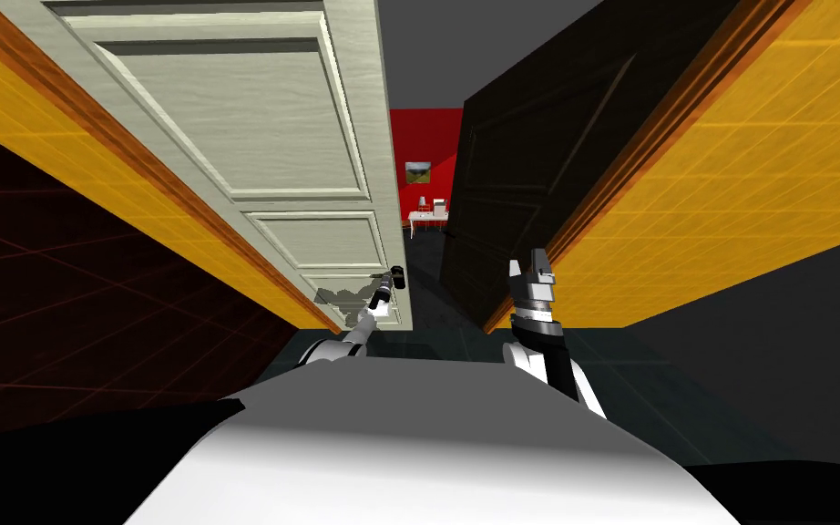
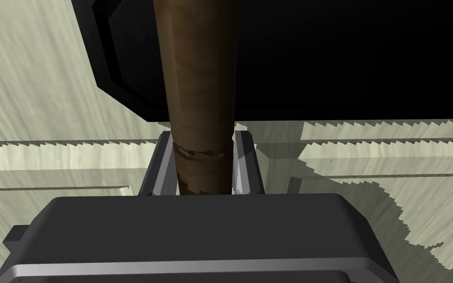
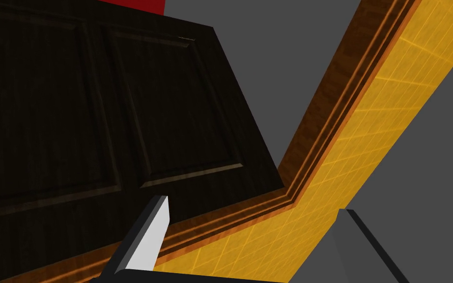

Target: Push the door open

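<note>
Closest to the lens, the left gripper (image 2: 203,140) sat at the bottom centre of the left wrist view. Its two fingers pinched a brown cylindrical handle (image 2: 198,73) that ran up to the top edge. Behind it lay the pale panelled face of the white door (image 1: 254,137). In the head view this door filled the upper left and centre, swung ajar, and the gripper met it at its lower right corner, near the middle of the frame. An orange tiled wall (image 1: 755,155) took the upper right of the head view, edged by a brown door frame (image 1: 655,137). Between that frame and the white door stood a dark door (image 1: 518,182), also angled open. The right gripper (image 1: 530,262) hovered just below centre, near the dark door's lower edge, with its fingers spread wide. Through the gap between the two doors, at centre, showed a red wall (image 1: 427,137), a small white table (image 1: 427,217) and a framed picture (image 1: 418,170).
</note>
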